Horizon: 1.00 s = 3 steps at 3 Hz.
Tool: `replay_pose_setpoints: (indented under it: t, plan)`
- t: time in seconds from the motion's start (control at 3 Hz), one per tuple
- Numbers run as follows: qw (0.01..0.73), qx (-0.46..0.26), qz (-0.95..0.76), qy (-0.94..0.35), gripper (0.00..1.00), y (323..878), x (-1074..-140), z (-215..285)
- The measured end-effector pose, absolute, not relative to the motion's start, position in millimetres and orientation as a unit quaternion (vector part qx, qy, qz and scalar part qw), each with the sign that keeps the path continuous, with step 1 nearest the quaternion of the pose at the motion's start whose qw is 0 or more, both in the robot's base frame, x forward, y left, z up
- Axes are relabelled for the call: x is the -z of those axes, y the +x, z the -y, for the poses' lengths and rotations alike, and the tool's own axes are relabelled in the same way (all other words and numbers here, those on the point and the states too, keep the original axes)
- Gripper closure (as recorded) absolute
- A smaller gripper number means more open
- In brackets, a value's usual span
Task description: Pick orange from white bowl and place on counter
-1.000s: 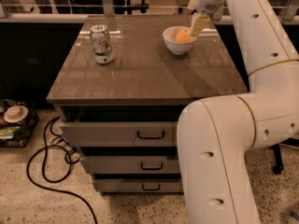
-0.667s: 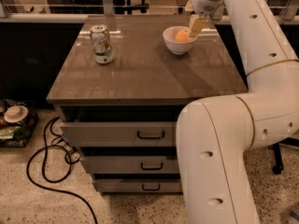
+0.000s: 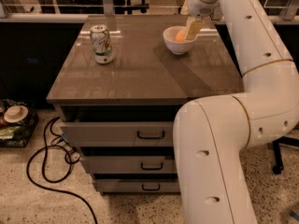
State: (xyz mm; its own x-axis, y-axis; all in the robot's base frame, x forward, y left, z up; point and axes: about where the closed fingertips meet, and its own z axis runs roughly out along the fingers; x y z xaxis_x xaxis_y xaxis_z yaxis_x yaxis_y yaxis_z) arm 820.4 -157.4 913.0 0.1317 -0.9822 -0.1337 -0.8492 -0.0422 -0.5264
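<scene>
Gripper (image 3: 192, 30): upper centre-right of frame, tip inside bowl (image 3: 177, 47) at its right rim; whether open or closed cannot be told. Orange (image 3: 180, 35): in bowl, just left of gripper, apparently touching it; round, no long axis. Bowl: stands on counter (image 3: 140, 78), toward its upper right. Can (image 3: 101, 44): upright, upper left, well apart. Judgement: lift should go straight up; bare counter lies below and left of bowl.

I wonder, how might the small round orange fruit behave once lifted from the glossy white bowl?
The small round orange fruit looks smooth and round, so it may slip in the tool, which sits at the right rim of the glossy white bowl. On the flat, glossy grey-brown counter it would probably roll unless released gently.
</scene>
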Motion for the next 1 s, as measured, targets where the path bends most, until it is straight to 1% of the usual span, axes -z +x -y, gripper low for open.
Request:
replay_pose_setpoints:
  t: [1.0]
  plan:
    - [0.226,0.149,-0.637,-0.722,0.34,820.5,-909.3,162.6]
